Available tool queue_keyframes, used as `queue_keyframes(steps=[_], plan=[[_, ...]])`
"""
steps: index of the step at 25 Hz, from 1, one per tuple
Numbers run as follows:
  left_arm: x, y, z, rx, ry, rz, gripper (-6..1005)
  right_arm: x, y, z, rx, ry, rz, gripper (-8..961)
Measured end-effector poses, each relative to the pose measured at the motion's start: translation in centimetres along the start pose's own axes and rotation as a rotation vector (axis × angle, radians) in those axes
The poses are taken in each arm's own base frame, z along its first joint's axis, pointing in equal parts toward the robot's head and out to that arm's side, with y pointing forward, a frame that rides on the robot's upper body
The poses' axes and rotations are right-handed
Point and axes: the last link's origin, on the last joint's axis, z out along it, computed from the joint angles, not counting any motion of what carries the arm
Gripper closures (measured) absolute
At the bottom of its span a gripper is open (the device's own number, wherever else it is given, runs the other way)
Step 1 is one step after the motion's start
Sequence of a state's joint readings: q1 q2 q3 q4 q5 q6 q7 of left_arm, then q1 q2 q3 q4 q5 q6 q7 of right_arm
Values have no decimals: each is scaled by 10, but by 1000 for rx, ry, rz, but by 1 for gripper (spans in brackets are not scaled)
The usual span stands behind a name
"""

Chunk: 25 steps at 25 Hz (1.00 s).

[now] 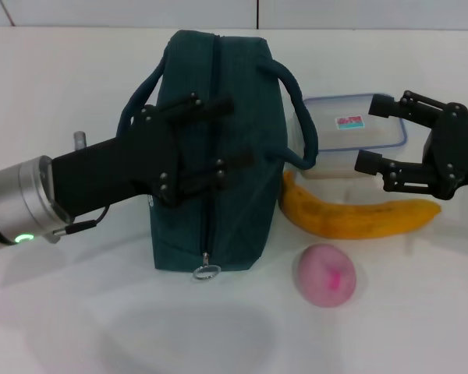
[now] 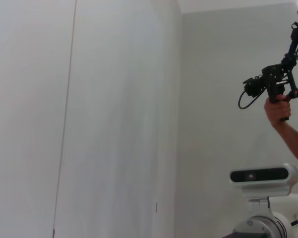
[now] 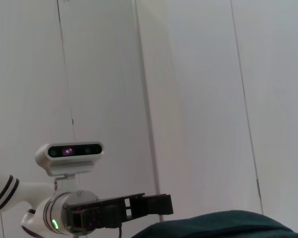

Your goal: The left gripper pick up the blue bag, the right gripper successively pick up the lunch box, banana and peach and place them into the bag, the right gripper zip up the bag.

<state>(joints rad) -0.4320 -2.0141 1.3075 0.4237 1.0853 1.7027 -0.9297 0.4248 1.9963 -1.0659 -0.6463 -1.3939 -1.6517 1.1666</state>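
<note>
White desk [image 1: 54, 86] carries the blue bag [image 1: 242, 101] near its middle, zipper shut, puller [image 1: 207, 272] toward the near edge. Beside it, toward the right edge, lie the lunch box [image 1: 357, 128], banana [image 1: 359, 218] and peach [image 1: 326, 274]. The left end effector [image 1: 225, 131] hovers spread above the bag; it should close on a handle [image 1: 300, 117]. The right end effector [image 1: 374, 134] waits spread over the lunch box.

Left gripper [image 1: 222, 132] reaches in from the left, fingers spread; right gripper [image 1: 370, 134] likewise agape.
</note>
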Motion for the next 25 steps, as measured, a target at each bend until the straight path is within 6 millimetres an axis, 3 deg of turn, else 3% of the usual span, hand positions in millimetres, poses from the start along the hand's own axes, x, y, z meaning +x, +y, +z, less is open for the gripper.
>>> queue_keyframes(steps=[17,25], plan=[[-11,8,2,44,15,-4,330,5,1,0,3,18,17,84],[13,-33,-18,210,34,-191,344,7,3,-3,7,13,12,83]])
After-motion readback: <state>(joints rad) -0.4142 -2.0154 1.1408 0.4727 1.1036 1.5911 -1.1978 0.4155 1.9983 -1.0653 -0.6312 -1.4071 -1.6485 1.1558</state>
